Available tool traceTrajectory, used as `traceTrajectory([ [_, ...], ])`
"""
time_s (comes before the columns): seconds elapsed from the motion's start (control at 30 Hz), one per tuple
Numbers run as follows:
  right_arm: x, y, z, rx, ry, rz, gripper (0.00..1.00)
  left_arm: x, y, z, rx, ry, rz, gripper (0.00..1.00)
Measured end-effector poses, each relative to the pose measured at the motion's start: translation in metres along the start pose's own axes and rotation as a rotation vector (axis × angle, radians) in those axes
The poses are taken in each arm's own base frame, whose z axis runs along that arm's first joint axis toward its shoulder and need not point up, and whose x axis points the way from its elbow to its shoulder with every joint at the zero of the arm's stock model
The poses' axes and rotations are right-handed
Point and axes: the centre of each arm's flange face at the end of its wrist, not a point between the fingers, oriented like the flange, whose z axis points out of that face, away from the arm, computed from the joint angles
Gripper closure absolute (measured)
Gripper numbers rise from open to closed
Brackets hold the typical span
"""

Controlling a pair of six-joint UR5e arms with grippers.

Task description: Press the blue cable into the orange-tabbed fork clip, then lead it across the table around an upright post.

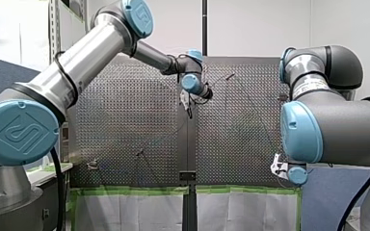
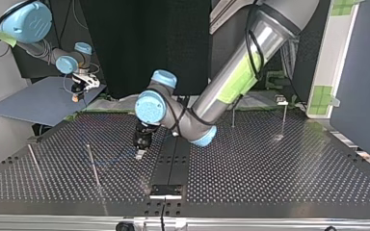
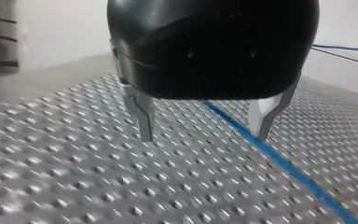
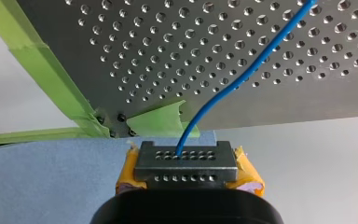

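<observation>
My left gripper (image 3: 204, 138) hangs just above the table (image 3: 74, 177) with its metal fingers spread. The blue cable (image 3: 284, 163) lies flat beneath the gap, passing close by one fingertip. My right gripper (image 4: 186, 161) pinches the cable's metal block between its yellow pads.

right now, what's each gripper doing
Left gripper: open, holding nothing.
Right gripper: shut on the blue cable's metal block.

My left arm (image 2: 231, 82) reaches to the table's (image 2: 270, 163) middle — left gripper (image 3: 204, 135) pointing down, metal fingers (image 3: 142, 112) apart. Right gripper (image 4: 186, 163) — yellow pads (image 4: 249, 179) clamped on the cable's metal block — hangs past the table's corner.
</observation>
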Motion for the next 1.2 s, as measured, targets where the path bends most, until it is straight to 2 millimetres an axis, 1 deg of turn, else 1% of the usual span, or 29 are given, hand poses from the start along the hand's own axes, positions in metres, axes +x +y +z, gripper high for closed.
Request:
traceTrajectory([
  [0.07, 0.0, 0.0, -0.001, -0.001, -0.005, 0.0, 1.0, -0.003, -0.002, -0.003, 0.006, -0.011, -0.017, 0.0],
  [0.17, -0.001, 0.0, -0.001, -0.002, -0.011, 0.001, 1.0, 0.001, -0.001, -0.007, 0.008, -0.013, -0.043, 0.0],
  [0.33, -0.002, 0.0, -0.002, -0.003, -0.016, 0.003, 1.0, 0.018, 0.004, -0.015, -0.008, 0.026, -0.069, 0.0],
  [0.5, -0.002, 0.0, -0.002, -0.004, -0.022, 0.003, 1.0, 0.035, 0.017, -0.024, -0.04, 0.087, -0.065, 0.0],
  [0.57, -0.003, 0.0, -0.003, -0.004, -0.026, 0.003, 1.0, 0.037, 0.02, -0.027, -0.05, 0.104, -0.058, 0.0],
  [0.83, -0.006, -0.003, -0.006, -0.003, -0.049, -0.002, 1.0, 0.037, 0.02, -0.041, -0.095, 0.142, -0.03, 0.0],
  [1.03, -0.007, -0.005, -0.006, -0.001, -0.052, -0.003, 1.0, 0.027, 0.018, -0.052, -0.093, 0.115, -0.036, 0.0],
  [1.2, -0.006, -0.005, -0.006, -0.001, -0.051, -0.004, 1.0, 0.035, 0.014, -0.063, -0.068, 0.127, -0.015, 0.0],
])
